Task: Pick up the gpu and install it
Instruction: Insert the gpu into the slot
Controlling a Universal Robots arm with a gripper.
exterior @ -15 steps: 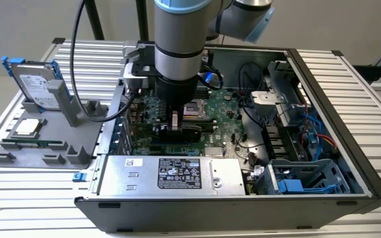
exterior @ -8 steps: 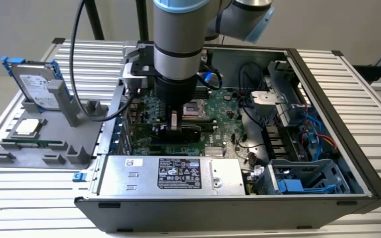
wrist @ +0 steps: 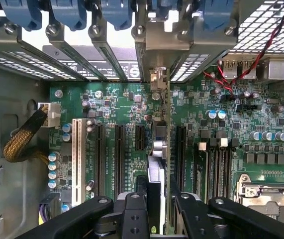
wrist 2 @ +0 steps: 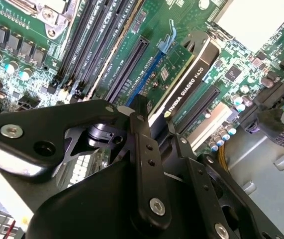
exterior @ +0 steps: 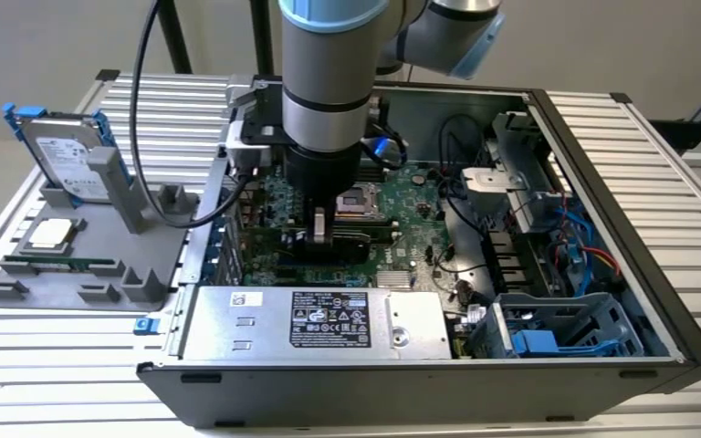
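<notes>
Gpu [wrist 2: 186,82] stands on edge over the motherboard [wrist: 117,104] inside the open computer case [exterior: 594,228], set at an expansion slot. Gripper [exterior: 326,239] reaches straight down onto it, fingers [wrist: 189,214] closed against its two faces. A grey parts tray [exterior: 34,292] sits outside the case toward the exterior view's left.

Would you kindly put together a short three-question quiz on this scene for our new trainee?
1. True or false: the gpu stands on edge over the motherboard, between the tool's fingers.
2. What stands upright in the grey holder outside the computer case? A) hard drive B) fan C) power supply
3. Fill in: the labelled silver power supply lies along the case's ____ wall in the exterior view.

Key: 1 true; 2 A; 3 near.
</notes>
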